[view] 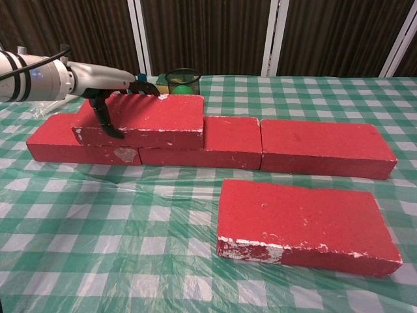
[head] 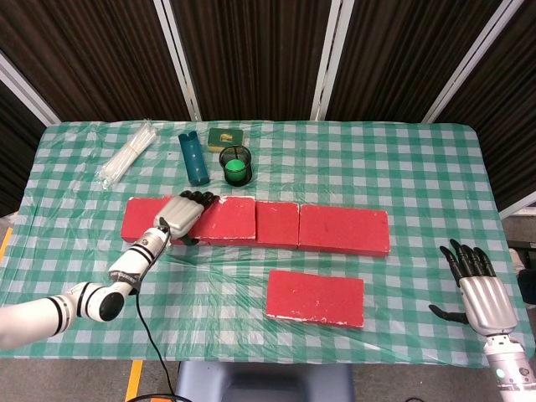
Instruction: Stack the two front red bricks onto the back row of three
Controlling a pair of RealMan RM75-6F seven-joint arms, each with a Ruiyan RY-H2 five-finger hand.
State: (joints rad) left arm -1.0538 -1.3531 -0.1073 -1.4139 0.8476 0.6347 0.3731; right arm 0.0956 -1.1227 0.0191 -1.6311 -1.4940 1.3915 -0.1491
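Three red bricks form the back row (head: 343, 229) (view: 326, 147) across the table. A fourth red brick (head: 224, 219) (view: 153, 117) lies on top of that row's left part. My left hand (head: 182, 213) (view: 107, 91) grips this top brick at its left end, fingers over the far edge and thumb on the near face. The other front brick (head: 315, 297) (view: 303, 218) lies flat near the table's front. My right hand (head: 477, 289) hovers open at the right front corner, holding nothing.
Behind the row stand a black mesh cup (head: 235, 164) (view: 182, 79) with a green thing inside, a teal tube (head: 193, 157) and a small yellow-green box (head: 225, 136). A bundle of clear plastic (head: 127, 152) lies at the back left. The tablecloth (head: 402, 167) is checked green.
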